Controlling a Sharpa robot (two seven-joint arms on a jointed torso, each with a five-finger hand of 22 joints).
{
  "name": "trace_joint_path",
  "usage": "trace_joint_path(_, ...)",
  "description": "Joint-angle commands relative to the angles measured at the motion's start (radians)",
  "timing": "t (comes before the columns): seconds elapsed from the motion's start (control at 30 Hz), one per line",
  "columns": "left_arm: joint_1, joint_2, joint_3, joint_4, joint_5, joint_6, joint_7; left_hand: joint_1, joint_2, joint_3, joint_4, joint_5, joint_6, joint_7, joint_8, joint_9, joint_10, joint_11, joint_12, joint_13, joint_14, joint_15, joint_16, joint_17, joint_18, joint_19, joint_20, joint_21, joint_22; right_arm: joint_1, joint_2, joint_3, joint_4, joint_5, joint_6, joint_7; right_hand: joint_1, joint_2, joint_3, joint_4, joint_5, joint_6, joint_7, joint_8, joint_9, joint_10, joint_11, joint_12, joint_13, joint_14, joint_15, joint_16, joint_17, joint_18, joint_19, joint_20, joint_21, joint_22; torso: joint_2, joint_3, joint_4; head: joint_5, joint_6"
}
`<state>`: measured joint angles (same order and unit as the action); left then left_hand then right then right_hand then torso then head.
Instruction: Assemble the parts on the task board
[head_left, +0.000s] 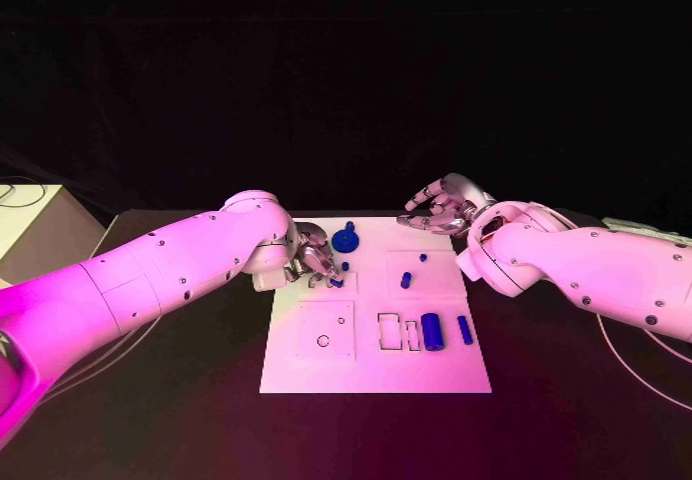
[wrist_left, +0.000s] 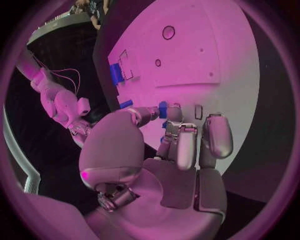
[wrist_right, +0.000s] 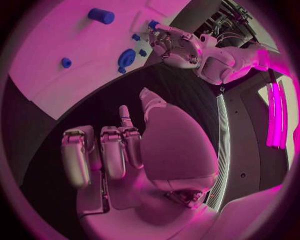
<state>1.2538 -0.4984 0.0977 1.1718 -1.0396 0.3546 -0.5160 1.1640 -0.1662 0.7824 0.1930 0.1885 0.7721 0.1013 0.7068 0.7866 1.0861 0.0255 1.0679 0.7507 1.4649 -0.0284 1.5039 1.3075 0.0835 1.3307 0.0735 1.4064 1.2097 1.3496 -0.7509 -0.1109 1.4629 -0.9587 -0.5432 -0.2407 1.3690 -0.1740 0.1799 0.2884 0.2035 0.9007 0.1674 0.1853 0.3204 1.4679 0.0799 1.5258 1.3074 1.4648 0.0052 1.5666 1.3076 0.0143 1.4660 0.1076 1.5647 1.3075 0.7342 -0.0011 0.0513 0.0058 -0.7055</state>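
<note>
Left hand fingers pinch a blue part (left wrist view); right hand fingers curl empty.

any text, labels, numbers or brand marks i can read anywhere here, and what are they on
None: no readable word, number, label or brand mark shows in these pictures.
The task board carries only outlines of a circle and rectangles, no lettering.
The blue parts, such as the cylinder, are plain.
The left hand and right hand show no legible marking.
</note>
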Motion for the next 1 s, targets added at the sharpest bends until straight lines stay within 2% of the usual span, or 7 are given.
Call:
trace_joint_path(0.03,0.000,-0.007,0.001,0.010,0.035,-0.028,0.010,-0.017,0.003,0.152,-0.157,0.046,0.006,0.000,0.012,0.067,0.007,0.000,0.000,0.004,0.049,-0.006,-0.001,0.140,-0.003,0.001,-0.003,0.004,0.006,-0.001,0.003,0.000,-0.003,-0.011,0.021,0.001,-0.006,-0.001,0.003,0.002,0.004,-0.005,0.001,0.006,0.001,0.046,0.006,-0.005,0.213,0.106,0.006,0.004,0.263,-0.014,0.105,0.005,0.006,0.263,0.000,0.0003,0.0016,0.002,0.001)
trace_joint_path(0.27,0.000,-0.032,0.002,0.033,0.056,-0.048,0.008,-0.050,-0.002,0.166,-0.182,0.106,0.019,-0.005,0.018,0.085,0.034,-0.006,0.021,0.030,0.064,-0.011,0.016,0.168,-0.010,0.023,-0.008,0.022,0.039,-0.002,0.002,0.000,-0.006,-0.011,0.022,0.000,-0.006,-0.001,0.003,0.002,0.004,-0.005,0.001,0.006,0.001,0.046,0.006,-0.005,0.213,0.106,0.006,0.004,0.263,-0.014,0.105,0.005,0.006,0.263,-0.001,-0.0004,0.0015,0.005,0.002)
trace_joint_path(0.4,0.000,-0.048,0.003,0.046,0.063,-0.056,0.007,-0.057,-0.003,0.167,-0.188,0.119,0.023,-0.007,0.019,0.089,0.043,-0.007,0.028,0.039,0.067,-0.012,0.019,0.174,-0.010,0.025,-0.009,0.025,0.042,-0.002,0.000,0.000,-0.006,-0.011,0.020,0.001,-0.006,-0.001,0.003,0.002,0.004,-0.005,0.001,0.006,0.001,0.046,0.006,-0.005,0.213,0.106,0.006,0.004,0.263,-0.014,0.105,0.005,0.006,0.263,-0.002,0.0006,0.0013,0.006,0.002)
trace_joint_path(0.5,0.000,-0.061,0.003,0.057,0.052,-0.066,0.004,-0.070,-0.005,0.168,-0.197,0.143,0.032,-0.011,0.021,0.095,0.064,-0.011,0.045,0.062,0.076,-0.016,0.030,0.194,-0.016,0.043,-0.012,0.037,0.067,-0.002,-0.001,0.000,-0.006,-0.011,0.017,0.002,-0.007,-0.001,0.003,0.002,0.005,-0.005,0.001,0.006,0.001,0.046,0.006,-0.006,0.213,0.106,0.006,0.004,0.263,-0.014,0.105,0.005,0.006,0.263,-0.001,0.0012,0.0007,0.007,0.003)
trace_joint_path(0.6,0.000,-0.073,0.003,0.067,0.025,-0.078,0.001,-0.079,-0.008,0.167,-0.204,0.158,0.039,-0.016,0.025,0.101,0.082,-0.016,0.059,0.078,0.084,-0.020,0.039,0.209,-0.021,0.060,-0.016,0.049,0.091,-0.002,-0.003,0.000,-0.006,-0.017,0.012,0.000,-0.008,-0.001,0.003,0.002,0.006,-0.006,0.001,0.006,0.001,0.046,0.006,-0.006,0.213,0.106,0.006,0.004,0.263,-0.014,0.105,0.005,0.006,0.263,0.000,-0.0003,0.0016,0.007,0.004)
trace_joint_path(0.73,-0.001,-0.077,0.003,0.070,0.011,-0.087,-0.001,-0.083,-0.010,0.167,-0.207,0.166,0.042,-0.017,0.026,0.103,0.087,-0.017,0.062,0.082,0.086,-0.021,0.041,0.215,-0.022,0.064,-0.017,0.052,0.097,-0.002,-0.005,0.000,-0.005,-0.023,0.007,-0.002,-0.008,-0.001,0.003,0.002,0.007,-0.006,0.001,0.006,0.001,0.045,0.006,-0.006,0.212,0.106,0.006,0.004,0.263,-0.014,0.105,0.005,0.006,0.263,0.000,-0.0005,0.0027,0.009,0.003)
trace_joint_path(1.0,-0.003,-0.066,0.000,0.057,-0.004,-0.111,-0.003,-0.094,-0.011,0.157,-0.204,0.167,0.049,-0.022,0.029,0.108,0.106,-0.021,0.073,0.095,0.092,-0.024,0.048,0.227,-0.023,0.069,-0.020,0.055,0.103,-0.002,-0.006,0.000,-0.002,-0.023,0.002,-0.004,-0.009,-0.001,0.003,0.001,0.014,-0.006,0.001,0.007,0.001,0.045,0.006,-0.006,0.212,0.106,0.006,0.004,0.263,-0.014,0.104,0.006,0.005,0.263,0.002,0.0003,-0.0019,0.012,0.002)
